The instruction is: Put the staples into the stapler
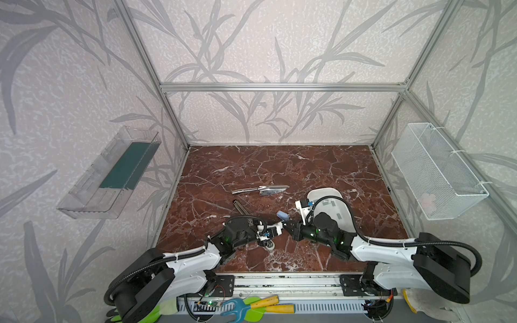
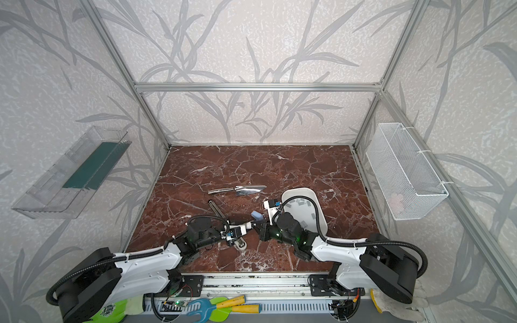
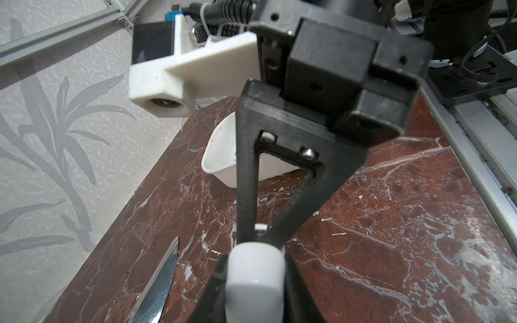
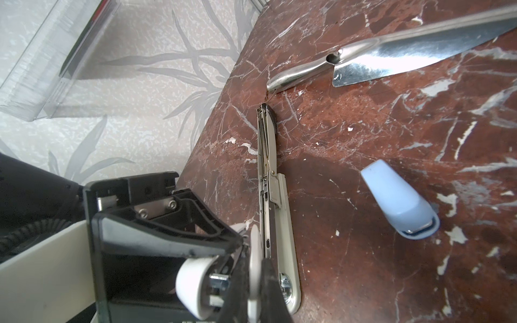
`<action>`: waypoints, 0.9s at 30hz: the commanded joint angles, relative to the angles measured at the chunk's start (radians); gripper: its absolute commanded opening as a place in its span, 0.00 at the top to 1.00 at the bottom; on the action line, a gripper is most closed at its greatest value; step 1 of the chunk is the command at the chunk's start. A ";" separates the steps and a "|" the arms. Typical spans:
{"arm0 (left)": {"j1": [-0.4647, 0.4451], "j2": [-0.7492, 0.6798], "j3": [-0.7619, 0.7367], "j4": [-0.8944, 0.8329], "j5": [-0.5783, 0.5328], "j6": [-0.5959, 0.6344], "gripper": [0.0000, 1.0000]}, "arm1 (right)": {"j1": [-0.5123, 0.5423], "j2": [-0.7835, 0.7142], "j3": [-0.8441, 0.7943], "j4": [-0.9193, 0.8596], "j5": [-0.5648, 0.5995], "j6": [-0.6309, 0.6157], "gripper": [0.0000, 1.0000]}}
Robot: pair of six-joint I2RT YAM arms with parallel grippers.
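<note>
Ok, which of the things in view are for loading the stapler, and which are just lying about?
For the job: open stapler, staples in the white tub.
Just lying about: blue stapler, steel knife, clear bin, wire basket.

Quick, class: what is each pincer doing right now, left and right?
Left pincer: closed on the open white stapler.
Right pincer: closed; whether it grips anything cannot be told.

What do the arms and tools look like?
Matching left arm and right arm: white shells, black joints, green LEDs, black corrugated conduit zip-tied on. On left tool and right tool: black triangular open-frame fingers, white camera mounts.
</note>
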 commanded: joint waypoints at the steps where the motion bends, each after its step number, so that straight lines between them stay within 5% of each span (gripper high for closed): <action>1: 0.000 -0.017 -0.022 0.075 0.035 0.010 1.00 | -0.006 -0.050 -0.037 -0.005 0.088 0.025 1.00; 13: 0.130 0.023 -0.056 0.194 0.092 -0.075 1.00 | -0.040 -0.258 -0.136 -0.190 0.251 0.014 1.00; 23: 0.138 0.295 0.033 0.295 -0.153 -0.105 1.00 | -0.045 -0.344 -0.155 -0.186 0.215 0.022 1.00; 27: 0.139 0.422 0.034 0.458 -0.195 -0.118 0.88 | -0.045 -0.357 -0.164 -0.183 0.220 0.025 1.00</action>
